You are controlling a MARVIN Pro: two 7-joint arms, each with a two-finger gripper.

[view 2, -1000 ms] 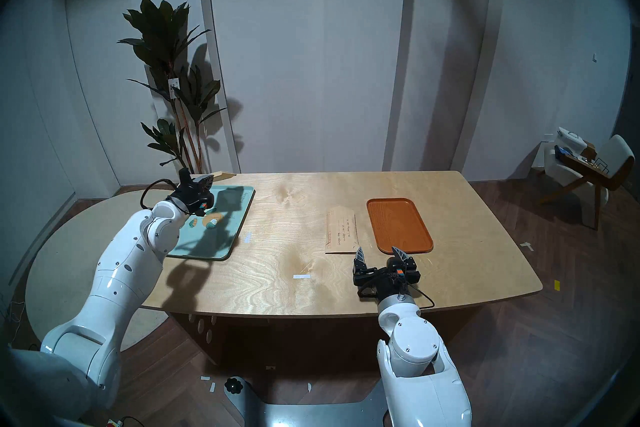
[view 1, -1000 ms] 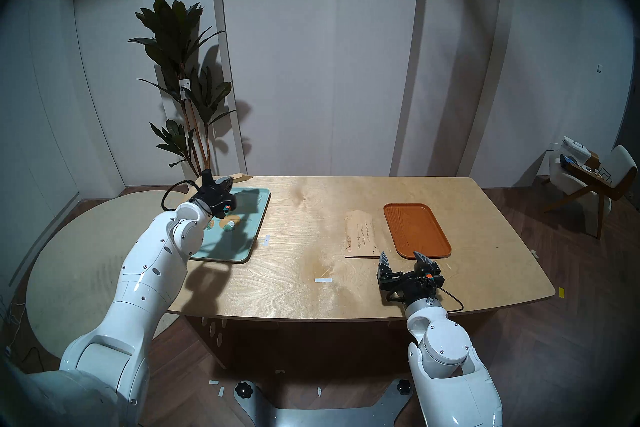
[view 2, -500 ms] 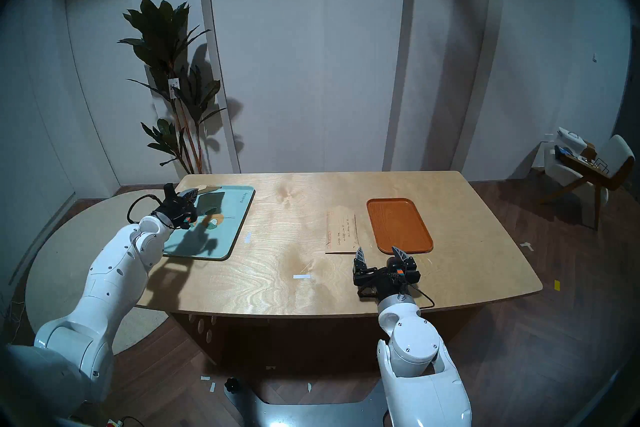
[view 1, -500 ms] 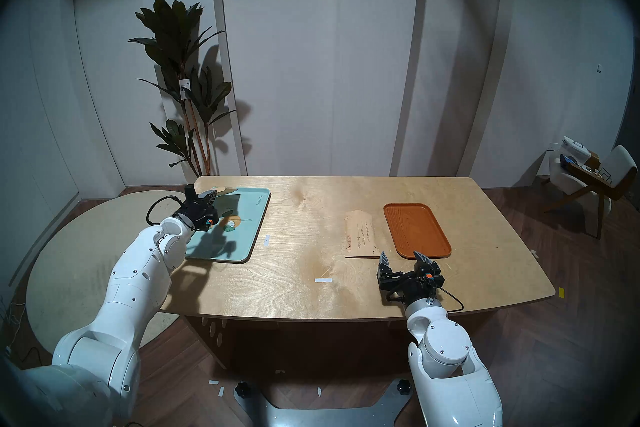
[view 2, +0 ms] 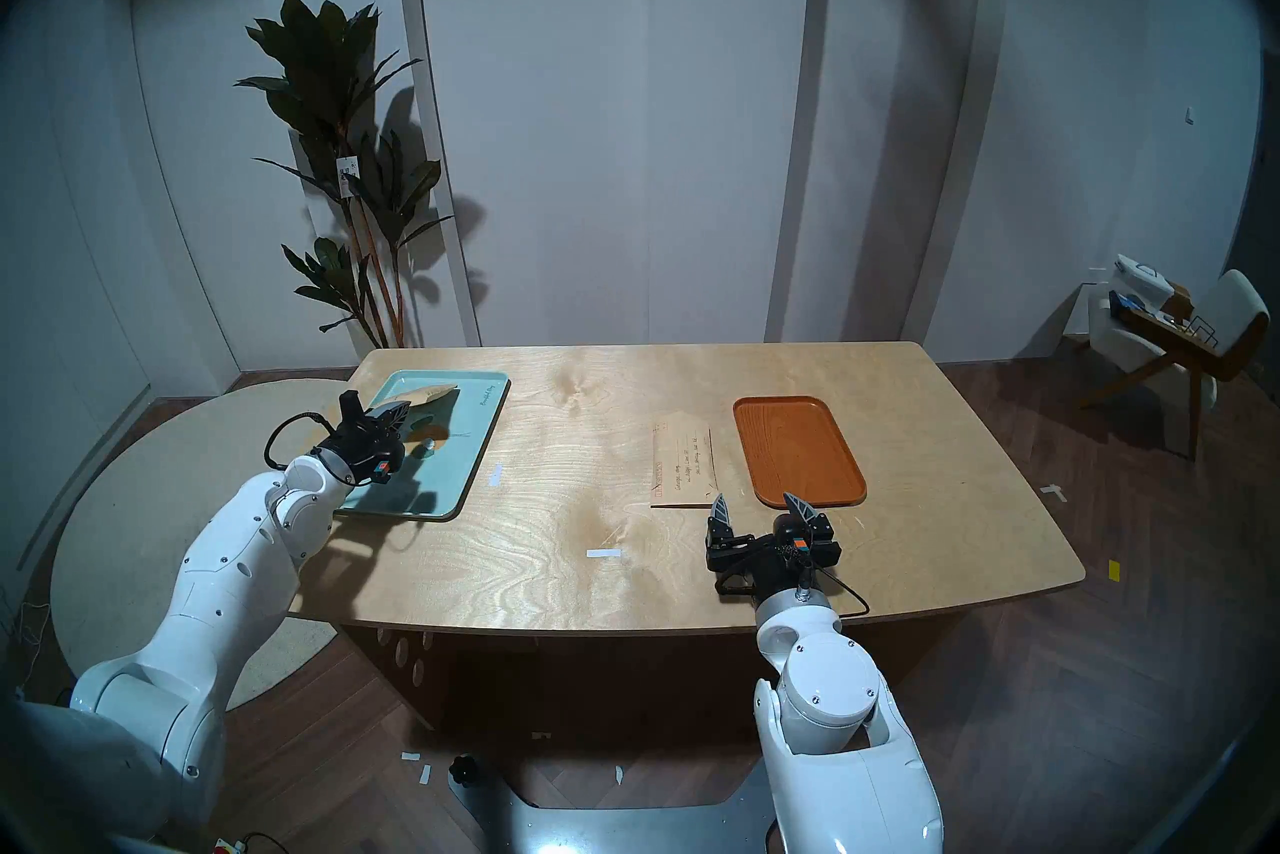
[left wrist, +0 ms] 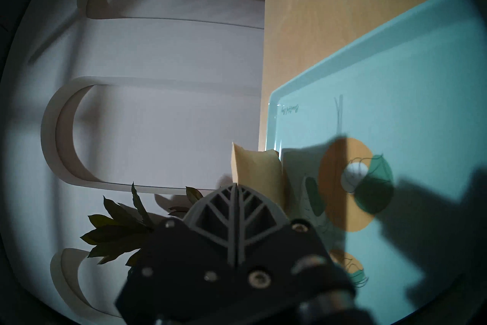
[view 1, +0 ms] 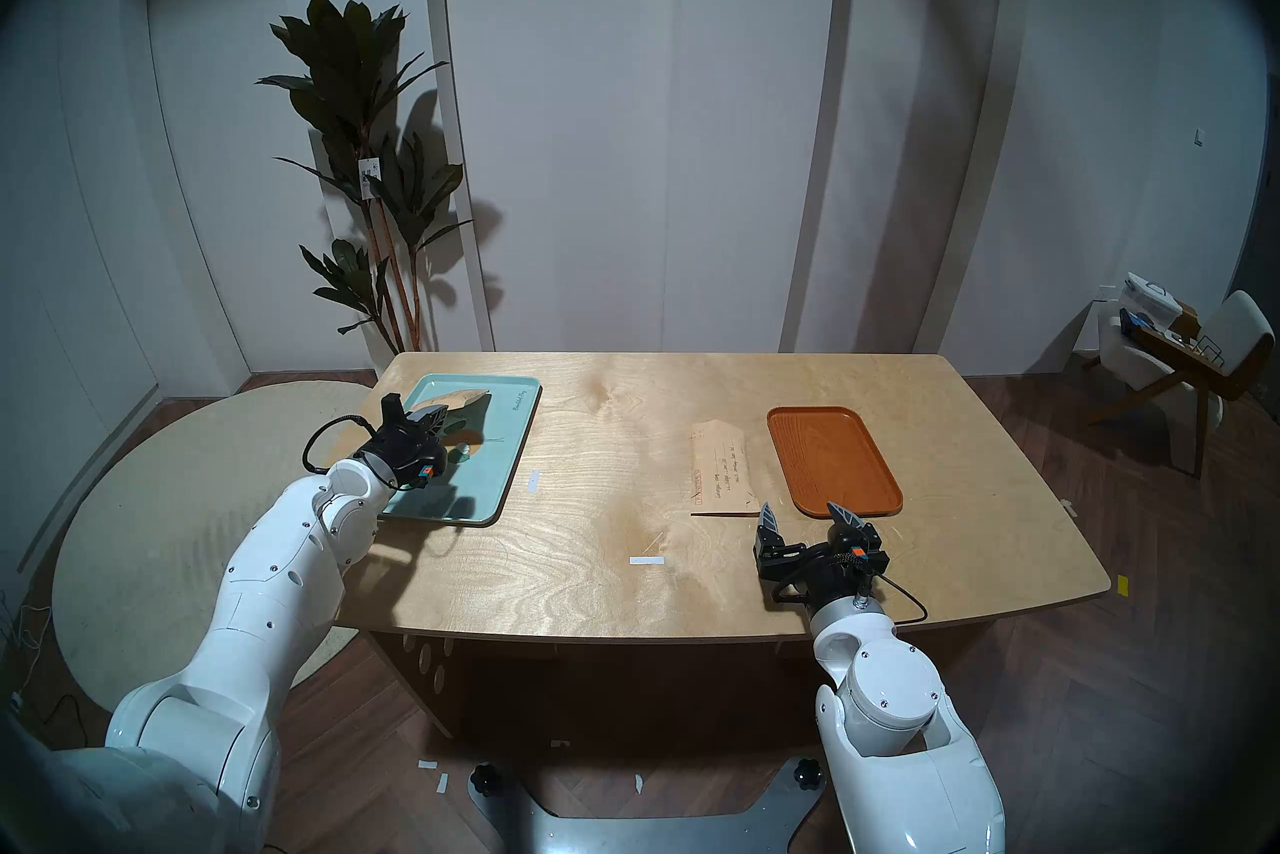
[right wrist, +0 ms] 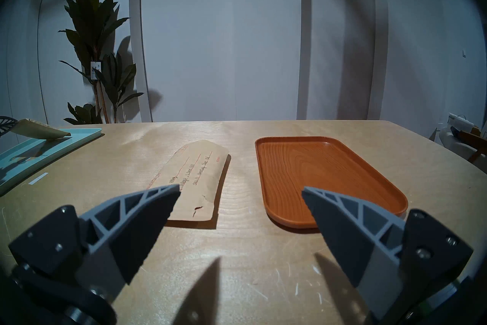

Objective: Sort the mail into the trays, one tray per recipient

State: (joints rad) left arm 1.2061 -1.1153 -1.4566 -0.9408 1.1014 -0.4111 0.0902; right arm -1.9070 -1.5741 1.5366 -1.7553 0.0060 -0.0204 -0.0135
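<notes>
Lowering, entry one: left gripper [view 1: 438, 416], dark ribbed fingers pressed fully together on the near end of a tan kraft-paper envelope [view 1: 458, 398]. A second ago this hand stood higher, toward the upper left of the head view, with the envelope poking out past the far edge of the worktop [view 1: 623, 582]. Now it sits lower and nearer, and the envelope's free end droops onto the far part of the large mint-green rounded tray with the leaf-and-orange-circle print [view 1: 516, 450]. From the right wrist view that paper [right wrist: 42, 129] slopes down to the tray floor, tip apparently touching.

Entry two: second tan kraft envelope with handwritten lines and a red printed strip [view 1: 720, 464]. Flat on the worktop, centre right of the head view, just beside the small orange-brown wood-grain tray [view 1: 831, 461], which holds nothing. Unmoved.

Entry three: right gripper [view 1: 803, 516]. Fingers spread wide, holding nothing, parked near the second envelope's near end. Unchanged.

Assessment: first letter is nearly delivered; release is likely the next step. Second letter not yet handled, so sorting appears roughly half done.
</notes>
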